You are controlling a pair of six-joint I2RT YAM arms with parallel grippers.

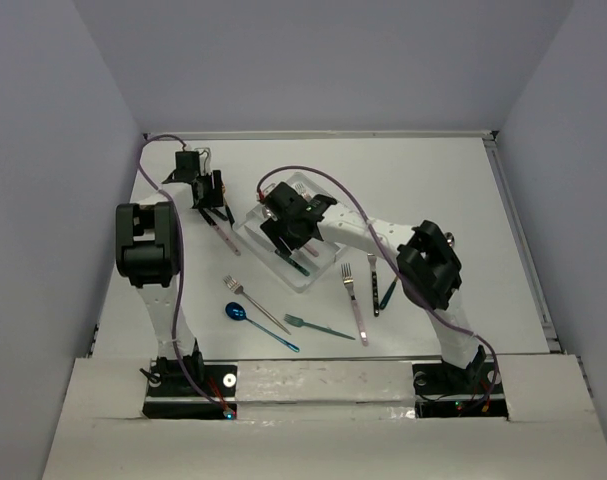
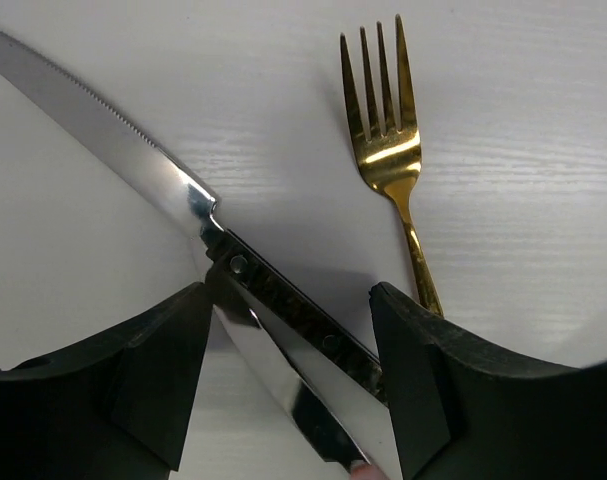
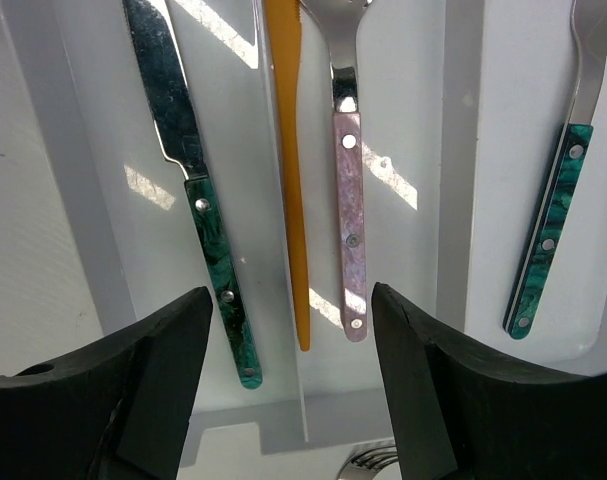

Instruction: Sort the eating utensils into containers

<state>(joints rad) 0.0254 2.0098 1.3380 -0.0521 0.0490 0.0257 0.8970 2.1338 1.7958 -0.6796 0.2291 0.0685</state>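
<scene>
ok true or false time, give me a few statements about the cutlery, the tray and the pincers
1. The right pincer hangs open over the white tray. True.
2. The gold fork lies in the tray. False: it lies on the table, beside the dark-handled knife.
3. The left pincer is shut on that knife. False: its jaws stand open on either side of the handle.
4. A blue spoon lies on the table, outside the tray. True.
</scene>
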